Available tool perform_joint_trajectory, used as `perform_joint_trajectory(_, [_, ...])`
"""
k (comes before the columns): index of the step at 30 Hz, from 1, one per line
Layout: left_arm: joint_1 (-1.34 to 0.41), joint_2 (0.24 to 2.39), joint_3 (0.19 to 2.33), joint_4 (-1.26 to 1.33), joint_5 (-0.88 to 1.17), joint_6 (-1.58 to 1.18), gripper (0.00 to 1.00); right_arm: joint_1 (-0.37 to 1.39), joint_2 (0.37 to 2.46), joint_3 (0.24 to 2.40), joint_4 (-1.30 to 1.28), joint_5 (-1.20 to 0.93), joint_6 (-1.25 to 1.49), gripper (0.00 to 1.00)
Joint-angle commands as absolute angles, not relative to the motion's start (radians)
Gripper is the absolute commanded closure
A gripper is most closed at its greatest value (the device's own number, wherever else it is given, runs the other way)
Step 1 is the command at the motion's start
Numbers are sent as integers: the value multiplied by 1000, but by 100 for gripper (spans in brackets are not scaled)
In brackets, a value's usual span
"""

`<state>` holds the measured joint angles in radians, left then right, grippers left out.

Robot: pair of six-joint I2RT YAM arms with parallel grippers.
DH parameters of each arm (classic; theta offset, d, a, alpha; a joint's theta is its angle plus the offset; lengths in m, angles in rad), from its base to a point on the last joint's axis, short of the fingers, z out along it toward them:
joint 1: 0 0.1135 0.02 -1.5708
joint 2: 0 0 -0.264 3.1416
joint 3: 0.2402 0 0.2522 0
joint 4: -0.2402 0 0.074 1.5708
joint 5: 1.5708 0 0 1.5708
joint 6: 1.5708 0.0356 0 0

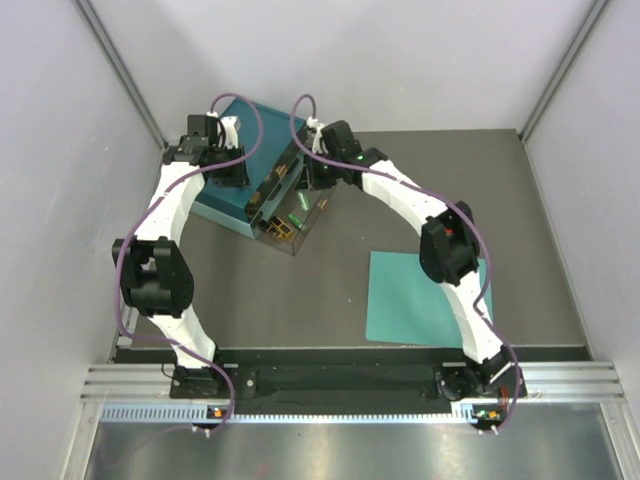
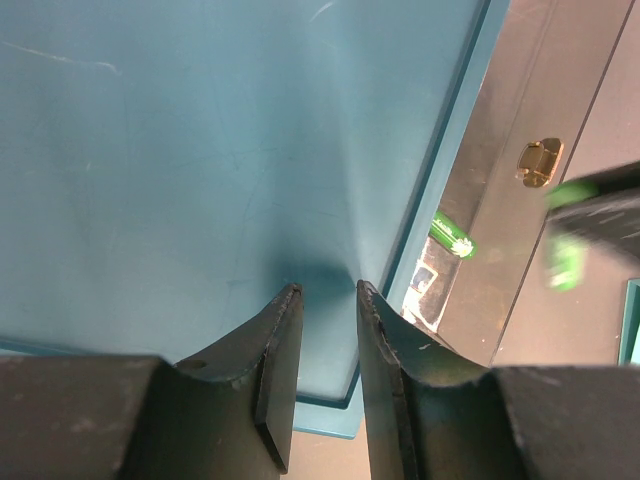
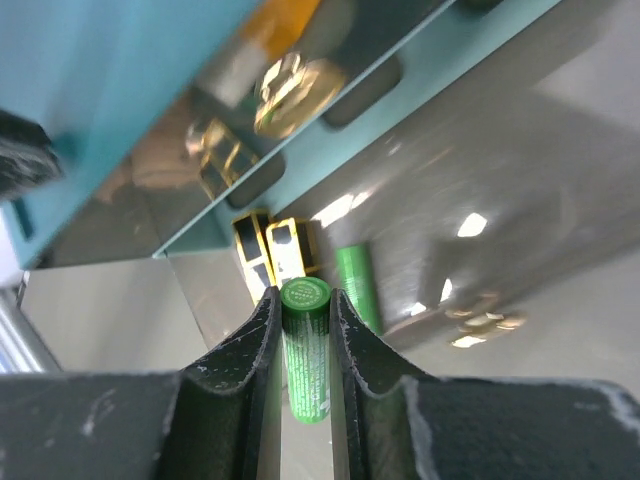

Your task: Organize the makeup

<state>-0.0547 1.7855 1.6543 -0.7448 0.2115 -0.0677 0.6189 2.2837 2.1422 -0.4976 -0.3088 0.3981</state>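
My right gripper (image 3: 305, 292) is shut on the slim green tube (image 3: 306, 350), whose round end faces the camera, just above a shiny, mirror-like surface. Next to it lies a second green cylinder (image 3: 356, 285); I cannot tell whether it is another tube or a reflection. Two small black-and-gold blocks sit just beyond the fingertips. From above, the right gripper (image 1: 320, 178) hovers over the open case's tray (image 1: 290, 222). My left gripper (image 2: 328, 290) stands open with nothing between its fingers, low over the teal case lid (image 2: 200, 150).
The teal case (image 1: 232, 190) lies at the back left, with a gold clasp (image 2: 540, 162) on its shiny inner side. On the table at the right lies a flat teal mat (image 1: 425, 295). Grey walls close in on both sides and the back.
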Motion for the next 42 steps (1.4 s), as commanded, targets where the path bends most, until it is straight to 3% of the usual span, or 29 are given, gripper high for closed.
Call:
perform_joint_trajectory(1, [-67, 1878, 1589, -985, 189, -61, 66, 663, 2324, 2197, -454, -354, 436, 95])
perform_joint_trajectory(7, [-67, 1875, 1591, -988, 189, -61, 66, 676, 2353, 2197, -463, -359, 439, 85])
perform_joint_trajectory(10, [-67, 1870, 1592, -989, 189, -61, 66, 676, 2356, 2194, -475, -359, 433, 75])
perform_joint_trajectory(14, [-67, 1868, 1597, -989, 192, -61, 66, 676, 2345, 2194, -483, -345, 426, 53])
perform_joint_trajectory(19, [-67, 1868, 1601, -994, 193, -60, 66, 675, 2303, 2189, -463, -322, 431, 45])
perform_joint_trajectory(25, [-67, 1865, 1601, -996, 195, -61, 66, 649, 2125, 2054, -353, -262, 468, 46])
perform_joint_trajectory(34, [-67, 1862, 1598, -996, 198, -61, 65, 609, 2006, 1876, -416, -178, 318, 59])
perform_joint_trajectory(37, [-67, 1861, 1595, -992, 193, -61, 65, 609, 1990, 1839, -477, -121, 241, 66])
perform_joint_trajectory(42, [-67, 1862, 1591, -991, 189, -61, 65, 611, 1980, 1760, -506, -77, 218, 98])
